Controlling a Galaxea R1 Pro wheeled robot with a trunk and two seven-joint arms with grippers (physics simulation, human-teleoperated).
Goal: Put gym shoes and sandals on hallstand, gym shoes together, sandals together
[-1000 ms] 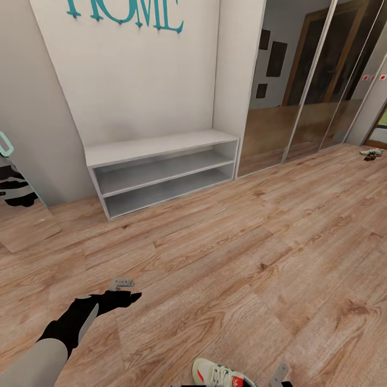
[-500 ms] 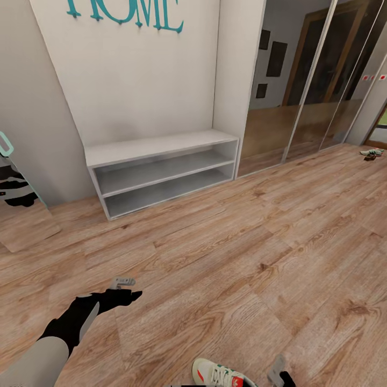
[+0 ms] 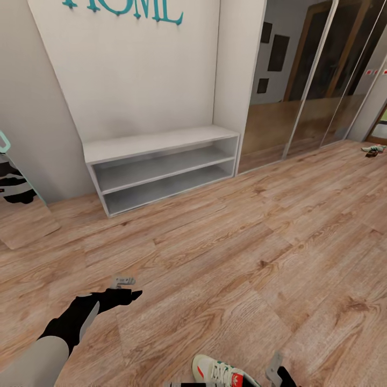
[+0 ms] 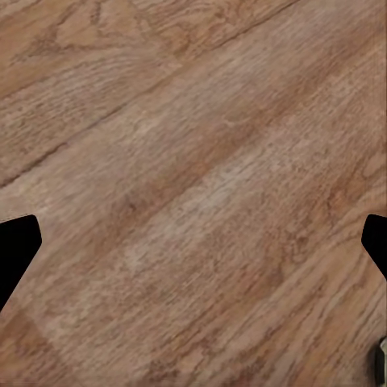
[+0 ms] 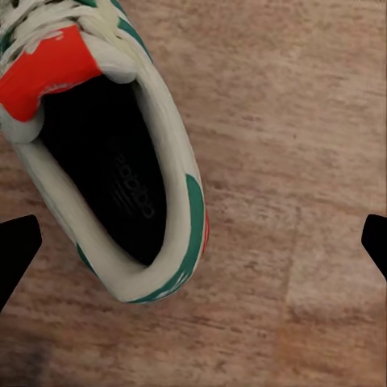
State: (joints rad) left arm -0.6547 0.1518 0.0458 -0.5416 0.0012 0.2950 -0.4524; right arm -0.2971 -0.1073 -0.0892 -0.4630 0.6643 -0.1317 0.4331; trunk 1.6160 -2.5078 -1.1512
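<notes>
A gym shoe (image 5: pixel 121 153) lies on the corridor floor (image 3: pixel 226 258), its heel opening seen between the wide-spread jaws of the right gripper (image 3: pixel 275 368) hovering above; nothing is held. The pick-up step is judged in hand: a descent onto the heel rim is called for. The left gripper (image 3: pixel 123 281) hangs wide over bare planks. The hallstand (image 3: pixel 161 141) stands well apart, with open floor between.
</notes>
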